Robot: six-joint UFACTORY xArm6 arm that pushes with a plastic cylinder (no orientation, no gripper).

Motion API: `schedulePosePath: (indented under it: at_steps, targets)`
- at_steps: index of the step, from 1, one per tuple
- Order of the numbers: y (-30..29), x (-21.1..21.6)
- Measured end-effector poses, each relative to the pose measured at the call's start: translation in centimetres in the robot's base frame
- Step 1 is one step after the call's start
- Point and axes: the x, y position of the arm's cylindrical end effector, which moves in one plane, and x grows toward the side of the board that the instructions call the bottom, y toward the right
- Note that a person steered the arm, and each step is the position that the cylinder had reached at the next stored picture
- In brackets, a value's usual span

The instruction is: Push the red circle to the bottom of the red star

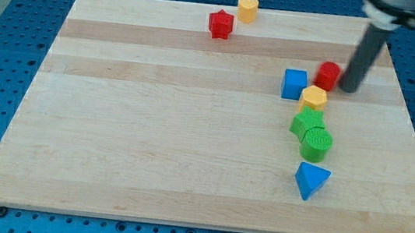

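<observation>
The red circle [327, 74] stands on the wooden board at the view's upper right. My tip [348, 89] is just to its right, close to or touching it. The red star [220, 24] sits near the board's top edge, well to the upper left of the circle. The rod rises up and right from the tip to the arm at the view's top right.
A yellow heart [247, 10] sits right of the red star. A blue cube [294, 84] is left of the red circle. Below them lie a yellow hexagon [313, 98], a green star-like block [306, 122], a green cylinder [316, 143] and a blue triangle [311, 179].
</observation>
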Motion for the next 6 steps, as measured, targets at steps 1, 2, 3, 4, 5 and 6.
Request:
schedulePosePath:
  at_steps: [1,2,3,4,5,6]
  targets:
    - [-0.9,-4.7]
    - [-1.6,-3.6]
    - [2.4,0.6]
    - [-2.8,0.2]
    - [-7.3,-3.4]
    - [-13.7,-7.3]
